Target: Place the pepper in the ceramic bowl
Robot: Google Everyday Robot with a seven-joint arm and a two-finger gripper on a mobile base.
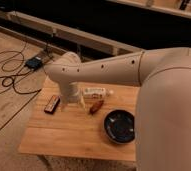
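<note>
Gripper (77, 103) raised well above tabletop, at foot of short white wrist column hanging from bent elbow of large cream-white robot arm (114, 70). Mostly masked by that column; partly open.

Below gripper, toward view-right: small elongated reddish-brown pepper (96, 106). Lying flat on the wood, angled, one end pointing away from camera. No contact between pepper and gripper.

Slightly farther from camera than gripper, just behind pepper: white oblong box (95, 92). Lying lengthwise, near pepper but apart from it.

Opposite side of gripper, view-left, near: flat black rectangular remote-like object (52, 104). Lying flat close to table's left edge, long axis tilted.

Farther from gripper than pepper, view-right and nearer camera: round shallow glossy dark blue-black ceramic bowl (110, 119) with lighter rim. Upright on table, seen whole, right rim just reaching edge of arm in view. Pepper between gripper and bowl, outside bowl, apart from its rim.

Under all of these: light wooden table (74, 137).

Well apart from gripper, beyond table on view-left: speckled beige floor (9, 115) with looping black cables (6, 80) and small dark blue box (34, 62) where cables meet. Behind table, far from gripper: long pale rail (89, 37) along foot of dark wall.
</note>
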